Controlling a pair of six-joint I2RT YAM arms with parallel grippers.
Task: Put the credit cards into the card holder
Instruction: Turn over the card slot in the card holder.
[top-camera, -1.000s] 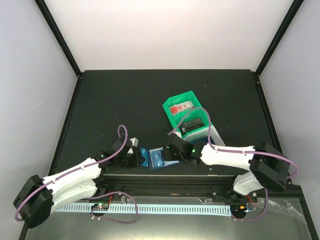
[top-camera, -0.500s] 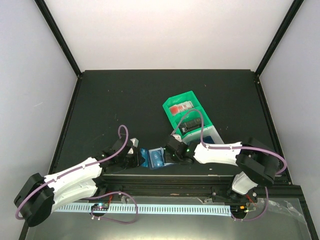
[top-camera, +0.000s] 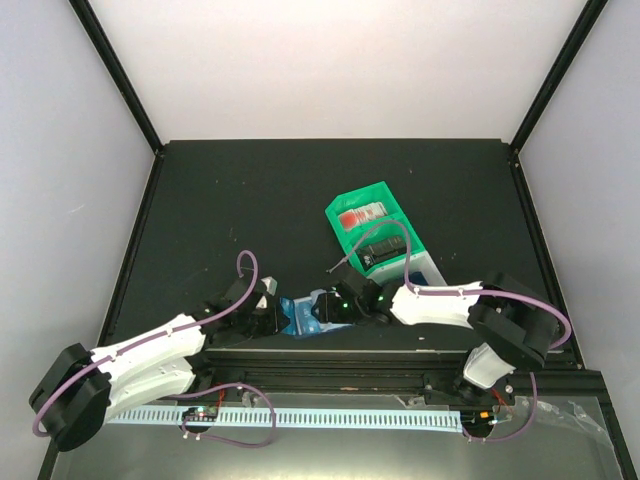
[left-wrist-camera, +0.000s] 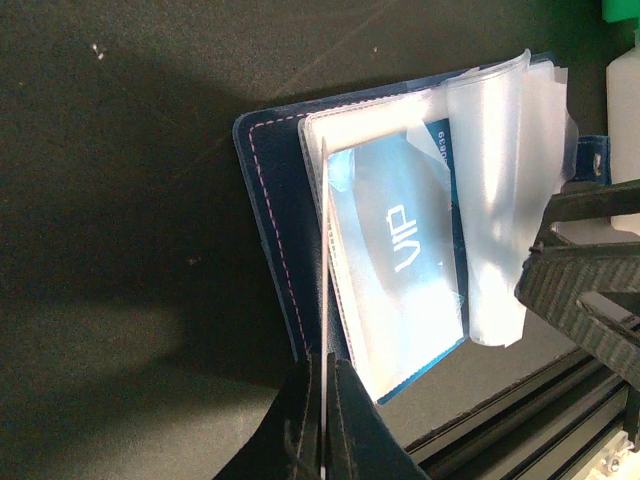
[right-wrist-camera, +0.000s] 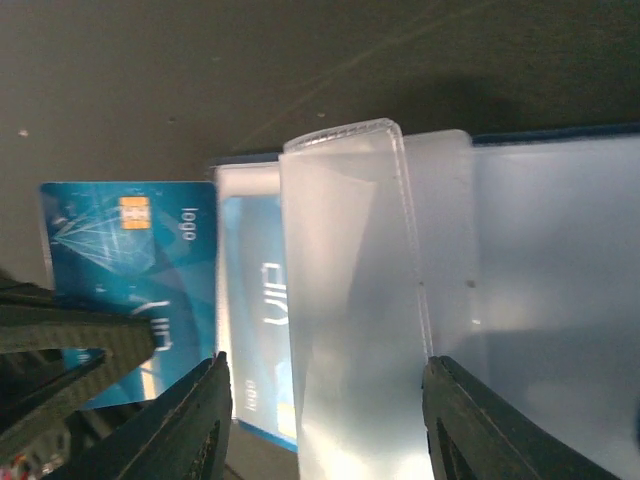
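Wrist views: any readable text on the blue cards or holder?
"VIP": white letters on the bright blue plastic card in a clear sleeve of the dark navy card holder.
Small digits along that card's edge: too blurred to read.
Print beside the gold chip on the second blue card, in the left gripper: unreadable.

Your left arm (top-camera: 150, 347) and right arm (top-camera: 440, 303): white link shells between black, rounded joint housings. A purple cable (top-camera: 246, 256) loops along each arm. Your fingers (right-wrist-camera: 190, 430) are matte black, with a finely ribbed surface.
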